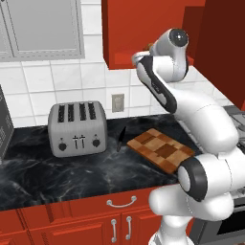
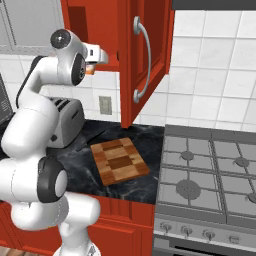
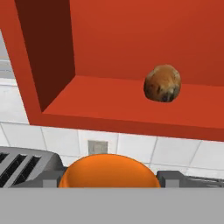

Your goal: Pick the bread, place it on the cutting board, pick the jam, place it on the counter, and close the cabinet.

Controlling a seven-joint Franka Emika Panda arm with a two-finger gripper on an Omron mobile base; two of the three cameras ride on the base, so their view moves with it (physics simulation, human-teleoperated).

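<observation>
The arm is reaching way up to the red cabinet (image 2: pixel 100 30), which stands wide open, its door (image 2: pixel 150 55) swung out toward the stove side with the curved silver handle (image 2: pixel 142 60) facing out.

In the hand view the jam (image 3: pixel 108 171) sits right at the bottom between the 2 grey finger pieces, a big orange dome just in front of the cabinet's open front. It looks like the gripper (image 3: pixel 109 177) is clamped on it, with a finger (image 3: pixel 171 178) pressed against each side of the jar. From the right base view you can catch a bit of orange (image 2: pixel 90 68) tucked under the white hand, just below the shelf edge.

The bread (image 3: pixel 162 83) is inside the cabinet, sitting on the red shelf floor toward the back, well apart from the jar. Round, brown, mottled darker in spots.

Down on the black marble counter (image 1: pixel 57 177) the checkered cutting board (image 1: pixel 161 149) lies flat with nothing on it, angled a bit, right below the open cabinet. To the left of it is a silver 4-slot toaster (image 1: pixel 76 128) against the white tile wall, with an outlet (image 1: pixel 117 102) between them on the wall. In the right base view a gas stove (image 2: pixel 210 175) sits just beside the counter, near the board.
</observation>
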